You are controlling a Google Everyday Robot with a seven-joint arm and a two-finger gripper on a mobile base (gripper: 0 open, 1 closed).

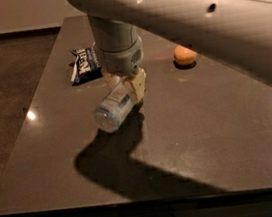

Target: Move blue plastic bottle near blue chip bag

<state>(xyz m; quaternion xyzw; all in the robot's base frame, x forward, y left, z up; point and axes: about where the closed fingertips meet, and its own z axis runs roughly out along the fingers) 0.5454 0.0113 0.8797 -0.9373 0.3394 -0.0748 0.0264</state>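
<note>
One pale arm (179, 18) reached down from above, its gripper (125, 85) clamped on the blue plastic bottle (112, 111), which jutted tilted below the jaws. Just behind them lay the blue chip bag (85, 64), its white lettering unreadable.

Dim, warm light. The gripper (124, 88), closed round the blue plastic bottle (111, 111) over the table (218, 119), is lit from above and behind. A broad dark shadow (108, 160) is cast below it, and a glare spot (31, 115) is seen to its left.
</note>
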